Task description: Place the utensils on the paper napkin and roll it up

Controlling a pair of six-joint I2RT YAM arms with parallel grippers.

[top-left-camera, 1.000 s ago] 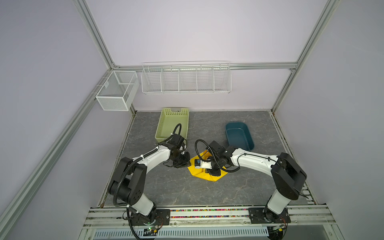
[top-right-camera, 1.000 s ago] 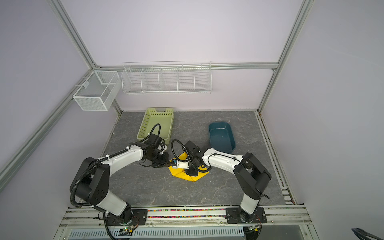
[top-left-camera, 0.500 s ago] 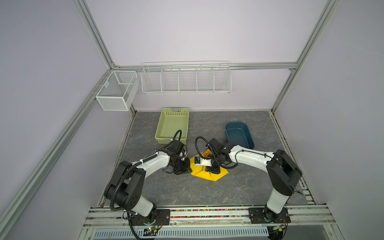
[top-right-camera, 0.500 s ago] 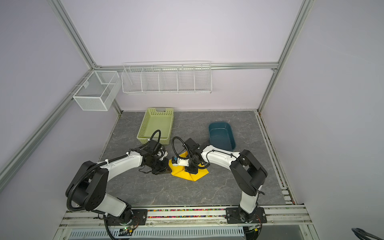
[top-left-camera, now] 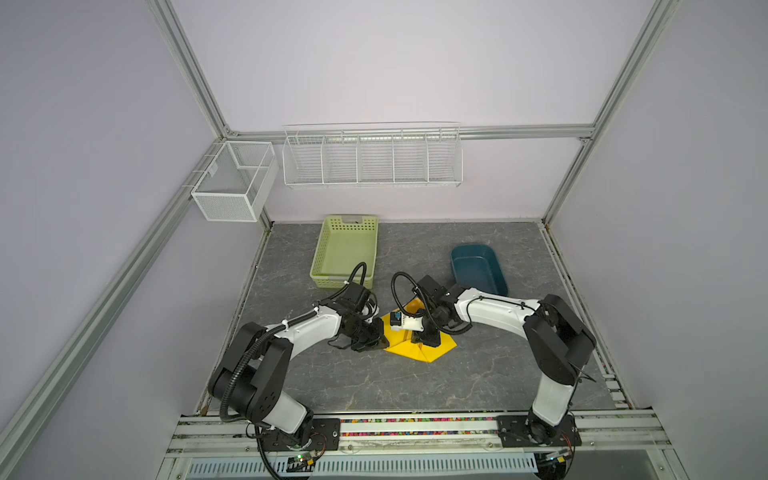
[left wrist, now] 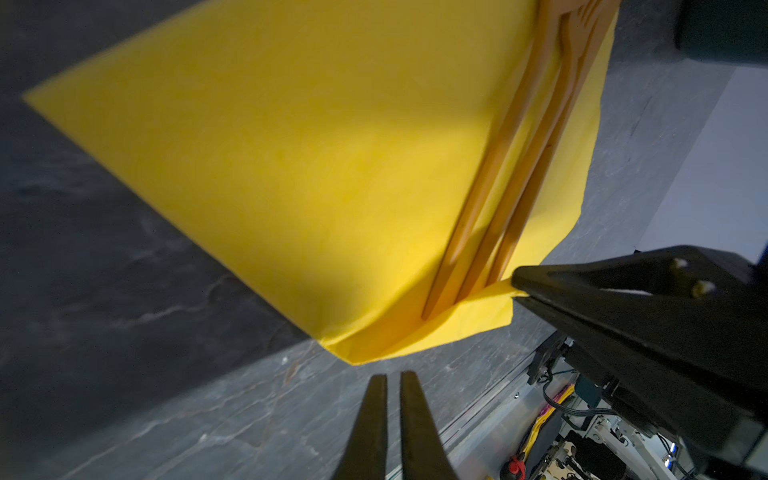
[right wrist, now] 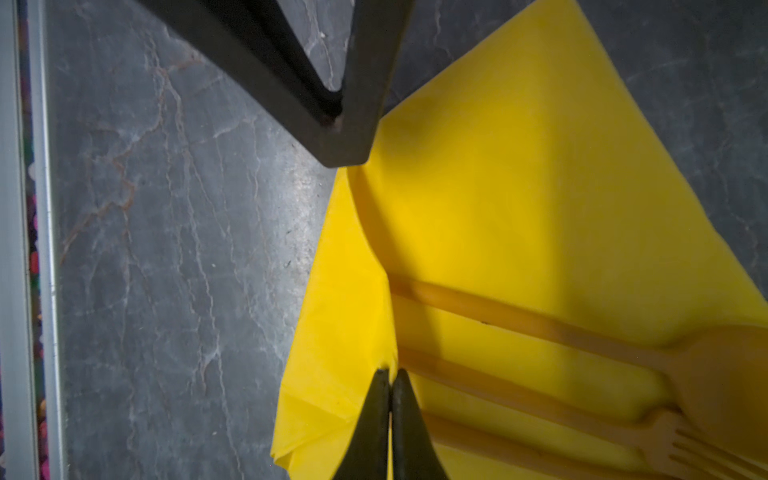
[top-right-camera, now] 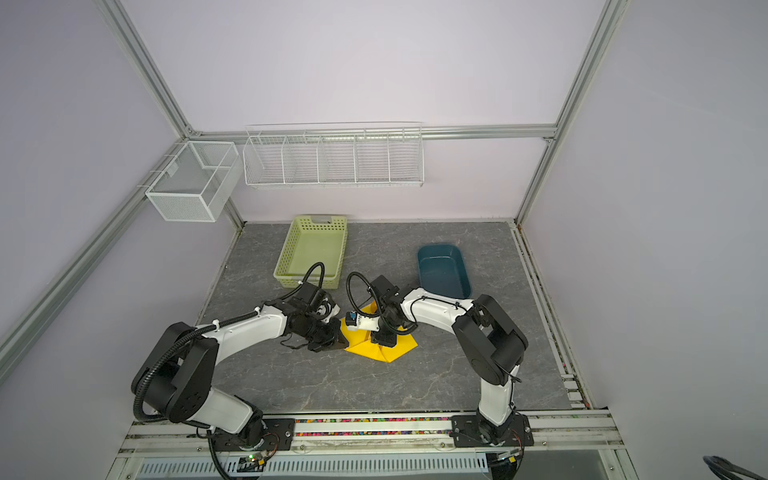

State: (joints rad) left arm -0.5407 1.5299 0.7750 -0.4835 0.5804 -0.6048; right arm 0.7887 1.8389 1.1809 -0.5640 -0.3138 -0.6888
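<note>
Pinching a raised fold of the paper napkin (right wrist: 519,187), the right gripper (right wrist: 388,372) has its jaws pressed together on the yellow edge, right by the handle ends of the utensils (right wrist: 540,328) — a spoon (right wrist: 727,374) and a fork (right wrist: 681,449) among them, lying side by side on the sheet. The left gripper (left wrist: 392,376) sits low just beside the napkin's corner, jaws nearly together and empty. The napkin lies mid-counter (top-left-camera: 415,386), in front of the green basket (top-left-camera: 345,249).
</note>
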